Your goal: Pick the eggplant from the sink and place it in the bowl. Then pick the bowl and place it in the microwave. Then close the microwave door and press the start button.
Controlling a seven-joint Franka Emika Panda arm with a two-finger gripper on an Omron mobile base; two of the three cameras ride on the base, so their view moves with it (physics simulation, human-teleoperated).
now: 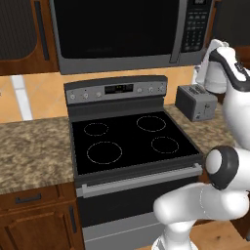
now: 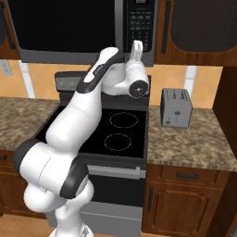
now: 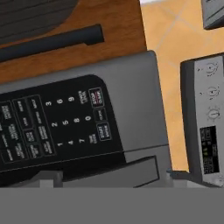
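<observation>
Even soft light, faint shadows, slightly blurry

Glossy white rounded arm [image 2: 74,115]; dark grey joint bands; black stripe along forearm.

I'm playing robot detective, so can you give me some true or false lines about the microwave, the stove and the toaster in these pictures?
1. The microwave door is shut. True.
2. A pot sits on the stove. False: its burner rings are bare.
3. The toaster stands on the counter to the right of the stove. True.
4. The hand camera looks at the microwave keypad. True.
5. The arm hangs low by the drawers. False: it reaches up toward the microwave's keypad side.
6. The toaster is red. False: it is grey.
</observation>
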